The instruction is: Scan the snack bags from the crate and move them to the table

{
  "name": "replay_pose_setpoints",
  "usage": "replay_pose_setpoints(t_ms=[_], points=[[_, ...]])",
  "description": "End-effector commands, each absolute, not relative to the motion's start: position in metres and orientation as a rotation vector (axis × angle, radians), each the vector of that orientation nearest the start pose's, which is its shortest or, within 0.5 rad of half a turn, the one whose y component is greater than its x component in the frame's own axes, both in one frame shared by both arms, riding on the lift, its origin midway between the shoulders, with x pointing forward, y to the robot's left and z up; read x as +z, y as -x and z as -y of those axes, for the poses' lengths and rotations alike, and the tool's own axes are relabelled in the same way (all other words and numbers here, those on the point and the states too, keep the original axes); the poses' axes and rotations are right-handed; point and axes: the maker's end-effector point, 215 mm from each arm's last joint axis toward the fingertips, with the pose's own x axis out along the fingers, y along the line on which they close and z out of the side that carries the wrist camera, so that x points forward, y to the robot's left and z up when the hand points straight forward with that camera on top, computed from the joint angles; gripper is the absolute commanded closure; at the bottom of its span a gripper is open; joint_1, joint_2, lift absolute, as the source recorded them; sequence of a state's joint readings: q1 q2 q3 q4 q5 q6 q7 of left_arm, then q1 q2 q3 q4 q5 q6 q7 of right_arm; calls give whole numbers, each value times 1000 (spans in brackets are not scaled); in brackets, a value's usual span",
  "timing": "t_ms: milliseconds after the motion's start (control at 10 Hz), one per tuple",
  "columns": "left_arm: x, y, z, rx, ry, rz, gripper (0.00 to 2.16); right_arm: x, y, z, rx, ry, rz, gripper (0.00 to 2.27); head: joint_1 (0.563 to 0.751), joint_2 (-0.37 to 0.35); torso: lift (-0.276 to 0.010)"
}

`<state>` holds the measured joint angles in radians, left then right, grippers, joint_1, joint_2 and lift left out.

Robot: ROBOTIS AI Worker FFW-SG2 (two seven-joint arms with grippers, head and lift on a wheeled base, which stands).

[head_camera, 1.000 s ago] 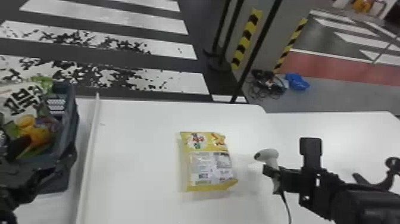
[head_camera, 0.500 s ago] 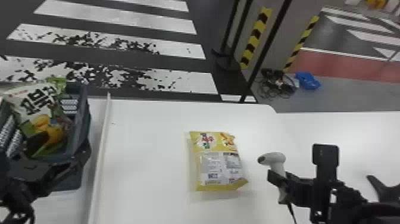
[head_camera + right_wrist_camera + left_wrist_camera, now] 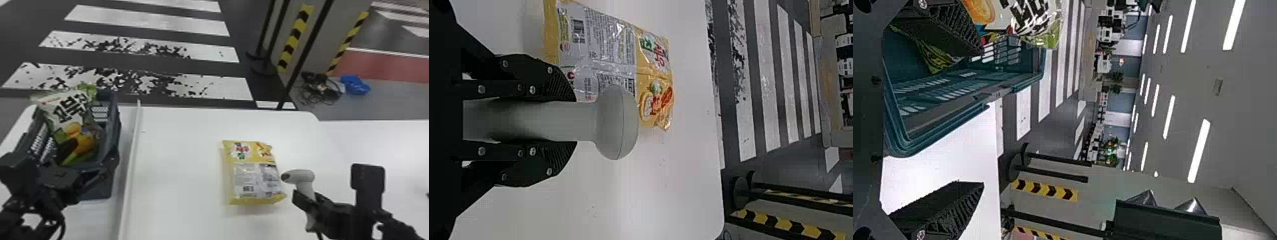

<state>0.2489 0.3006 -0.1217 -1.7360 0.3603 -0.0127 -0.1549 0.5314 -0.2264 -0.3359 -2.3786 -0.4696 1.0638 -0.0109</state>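
My left gripper (image 3: 981, 117) is wide, my right gripper (image 3: 574, 121) holds the scanner (image 3: 616, 122). White bag (image 3: 71, 110), in the crate (image 3: 112, 127), looks light, slippery, crushable; I should pinch it gently near the top.

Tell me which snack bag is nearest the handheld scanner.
The yellow snack bag, lying on the table just left of the handheld scanner in the right gripper; the white-and-green snack bag is in the crate.
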Motion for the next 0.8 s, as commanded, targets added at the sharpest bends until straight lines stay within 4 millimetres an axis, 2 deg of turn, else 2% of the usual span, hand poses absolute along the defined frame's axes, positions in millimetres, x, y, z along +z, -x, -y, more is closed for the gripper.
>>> replay_pose_setpoints(t_ms=[0, 200, 500, 700], points=[[-379, -502, -202, -310, 100, -94, 66, -423, -361, 307, 34, -82, -734, 2243, 695, -173, -95], [-363, -497, -202, -311, 101, -67, 66, -423, -357, 283, 76, -75, -739, 2243, 695, -138, -95], [-338, -490, -204, -306, 102, -25, 66, -414, -350, 266, 112, -69, -742, 2243, 695, -102, -95], [-329, -487, -209, -291, 100, -11, 66, -415, -347, 253, 136, -79, -749, 2243, 695, -82, -95]])
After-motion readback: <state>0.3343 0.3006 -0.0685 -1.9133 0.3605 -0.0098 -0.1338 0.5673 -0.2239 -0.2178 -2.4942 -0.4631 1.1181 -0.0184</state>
